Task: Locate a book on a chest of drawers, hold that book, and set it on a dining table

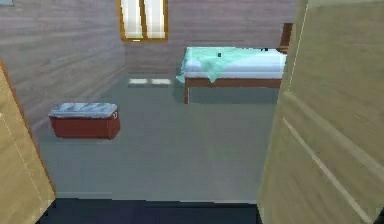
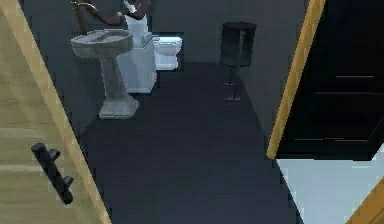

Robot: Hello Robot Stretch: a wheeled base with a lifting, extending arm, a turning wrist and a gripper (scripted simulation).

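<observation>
Book: location cannot be told at this moment, so its bearing from the gripper and the lie of its long axis are left unrecorded; the chest of drawers is likewise not yet placed. The state of the gripper's jaws cannot be told from these pictures. All positions below are taken from the doorway (image 1: 160, 150), which is framed in the forward view by a pale wooden edge (image 1: 18, 165) on its left and a pale panelled door (image 1: 330, 125) on its right. Beyond the doorway, far and to the right, a bed (image 1: 235, 68) with a pale green cover is noted; a dark brown piece (image 1: 288, 38) at the bed's far end is cut off by the door and cannot be named. Beyond the doorway to the left, nearer, a low red-brown box with a grey top (image 1: 86, 119) stands on the floor; it is judged too low to be the chest sought. On the wall opposite the doorway a window (image 1: 144, 18) is seen. On the near side of the doorway, in the arm side view, a pedestal sink (image 2: 108, 60), a toilet (image 2: 160, 52) farther back beyond a white cabinet and a black bin on a stand (image 2: 237, 45) are recorded, with a door handle (image 2: 52, 172) close by. Judgement: the search step is in hand; the bedroom beyond the doorway is the likelier place, so the coming move is thought to turn on the doorway lying straight ahead.
</observation>
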